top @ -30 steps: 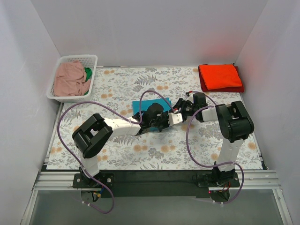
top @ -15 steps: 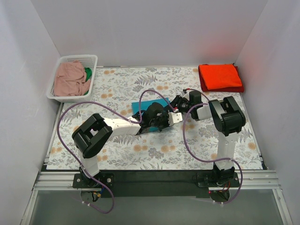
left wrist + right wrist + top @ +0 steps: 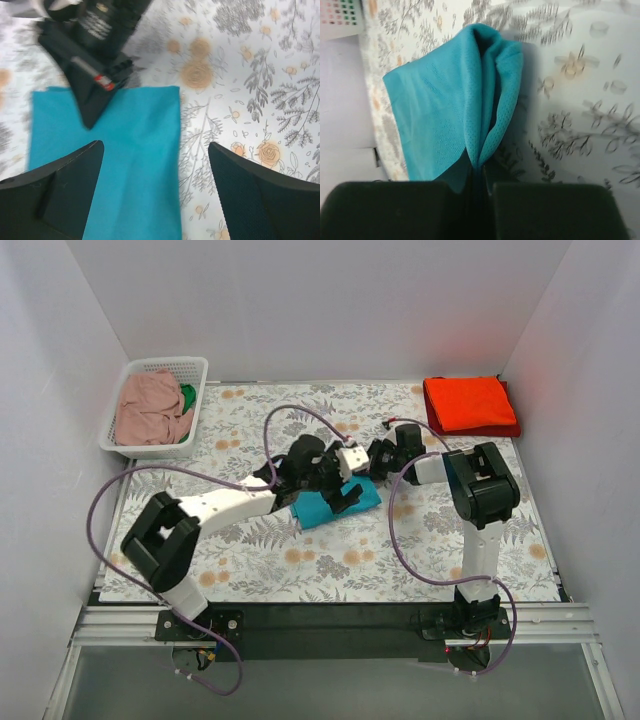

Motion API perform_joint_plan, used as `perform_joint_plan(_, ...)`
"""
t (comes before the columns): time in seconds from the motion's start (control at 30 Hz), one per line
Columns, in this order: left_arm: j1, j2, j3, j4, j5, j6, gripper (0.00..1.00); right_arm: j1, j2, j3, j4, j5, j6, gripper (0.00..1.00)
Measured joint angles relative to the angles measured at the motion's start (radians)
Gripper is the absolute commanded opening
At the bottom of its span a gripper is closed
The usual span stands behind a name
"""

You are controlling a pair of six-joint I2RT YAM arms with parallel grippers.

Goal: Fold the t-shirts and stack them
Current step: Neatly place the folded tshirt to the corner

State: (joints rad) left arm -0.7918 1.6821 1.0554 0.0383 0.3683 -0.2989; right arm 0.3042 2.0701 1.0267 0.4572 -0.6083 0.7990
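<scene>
A folded teal-blue t-shirt (image 3: 335, 504) lies mid-table on the floral cloth. My left gripper (image 3: 343, 490) hovers over it, open; in the left wrist view its fingers (image 3: 60, 185) straddle the shirt's right edge (image 3: 145, 165) with nothing gripped. My right gripper (image 3: 373, 462) is shut on the teal-blue t-shirt's edge (image 3: 485, 100), and the cloth bunches into folds at the jaws of the right gripper (image 3: 480, 175). A folded orange-red t-shirt (image 3: 470, 403) rests at the back right. A dusty pink t-shirt (image 3: 150, 410) and a bit of green (image 3: 187, 397) fill the basket.
The white lattice basket (image 3: 165, 362) stands at the back left corner. White walls close in the table on three sides. Purple cables loop from both arms over the floral table cloth (image 3: 300, 570). The two grippers are close together above the teal shirt.
The left gripper has opened and let go of the teal shirt, rising above it. The right gripper has shut on the shirt's edge. The shirt now lies nearer and further right.
</scene>
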Motion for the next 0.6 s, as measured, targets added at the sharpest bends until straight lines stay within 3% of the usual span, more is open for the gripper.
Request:
perform_joint_plan(0.23, 0.143, -0.291, 0.015, -0.149, -0.045, -0.163, 0.91, -0.011, -0.016, 0.27, -0.382, 0.174, -0.408, 0.01)
perform_joint_plan(0.37, 0.175, -0.282, 0.066, -0.269, -0.122, -0.235, 0.92, -0.046, -0.018, 0.403, -0.532, 0.251, -0.601, 0.01)
perform_joint_plan(0.6, 0.273, -0.242, 0.049, -0.435, -0.117, -0.32, 0.93, -0.186, 0.037, 0.679, -0.717, 0.296, -0.842, 0.01)
